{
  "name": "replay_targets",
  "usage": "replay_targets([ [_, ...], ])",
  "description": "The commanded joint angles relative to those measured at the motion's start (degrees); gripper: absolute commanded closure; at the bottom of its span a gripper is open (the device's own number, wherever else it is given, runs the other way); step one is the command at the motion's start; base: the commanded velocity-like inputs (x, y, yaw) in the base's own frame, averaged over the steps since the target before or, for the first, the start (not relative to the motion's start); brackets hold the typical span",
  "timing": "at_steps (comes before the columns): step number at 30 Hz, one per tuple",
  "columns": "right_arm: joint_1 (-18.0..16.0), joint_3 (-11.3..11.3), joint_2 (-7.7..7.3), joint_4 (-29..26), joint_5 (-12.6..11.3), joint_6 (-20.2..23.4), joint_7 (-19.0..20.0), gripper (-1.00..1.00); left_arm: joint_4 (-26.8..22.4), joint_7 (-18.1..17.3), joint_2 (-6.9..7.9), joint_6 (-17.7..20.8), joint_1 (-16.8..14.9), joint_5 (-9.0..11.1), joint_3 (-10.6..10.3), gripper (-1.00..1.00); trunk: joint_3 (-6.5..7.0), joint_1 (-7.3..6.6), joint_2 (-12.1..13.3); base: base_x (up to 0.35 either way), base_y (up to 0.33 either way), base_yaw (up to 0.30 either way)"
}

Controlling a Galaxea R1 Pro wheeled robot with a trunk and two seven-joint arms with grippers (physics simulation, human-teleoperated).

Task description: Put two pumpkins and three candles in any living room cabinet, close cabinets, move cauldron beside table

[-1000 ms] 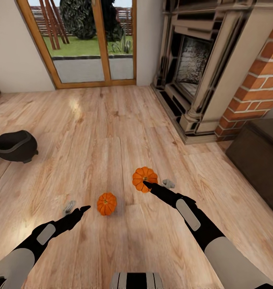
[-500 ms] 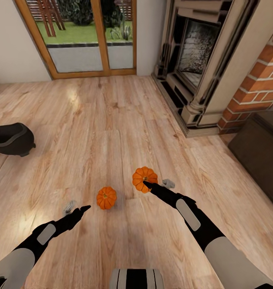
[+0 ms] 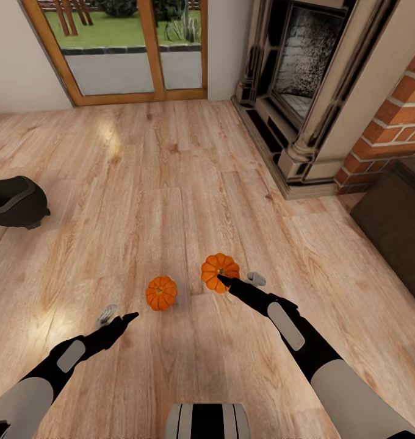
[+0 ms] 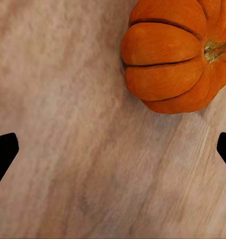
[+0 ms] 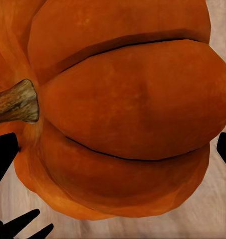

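Note:
Two orange pumpkins show on the plank floor. My right gripper (image 3: 239, 280) is shut on the larger pumpkin (image 3: 220, 270), its widely spread fingers against both flanks. Up close, that pumpkin (image 5: 127, 109) spans the whole gap of the right gripper (image 5: 113, 154). The smaller pumpkin (image 3: 161, 292) lies just right of my left gripper (image 3: 118, 316), which hangs open over bare floor. Its wrist view has the left gripper (image 4: 113, 154) beside this pumpkin (image 4: 177, 55). The black cauldron (image 3: 15, 201) stands far left. The dark cabinet (image 3: 396, 225) sits at the right edge. Candles and table are out of view.
An ornate fireplace (image 3: 299, 79) with a red brick chimney (image 3: 396, 134) rises at the back right, beside the cabinet. Glass doors (image 3: 134, 55) in a wood frame close the far wall. Open plank floor stretches between the cauldron and the pumpkins.
The camera has shifted: floor, doors, cauldron and the smaller pumpkin slid up the picture. The larger pumpkin kept its place at the right gripper. Both arms hold their pose.

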Motion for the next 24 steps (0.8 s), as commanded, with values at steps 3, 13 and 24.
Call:
replay_targets([
  [3,0.0,0.1,-0.05,-0.1,-0.4,0.1,0.0,1.0,0.0,-0.9,-0.02,0.5,0.0,0.3,0.0,-1.0,-0.04,-0.02,0.0,0.0,0.0,0.0],
  [13,0.0,0.0,-0.13,-0.1,-0.5,0.1,0.5,1.0,0.0,-12.3,0.14,0.9,0.0,0.3,-1.0,-1.0,-0.04,-0.02,0.0,0.0,0.0,0.0],
  [24,0.0,0.0,-0.13,-0.1,-0.5,0.1,0.6,1.0,0.1,-14.2,0.15,1.1,0.0,0.1,-1.1,-1.0,-0.04,-0.02,0.0,0.111,0.0,0.0],
])
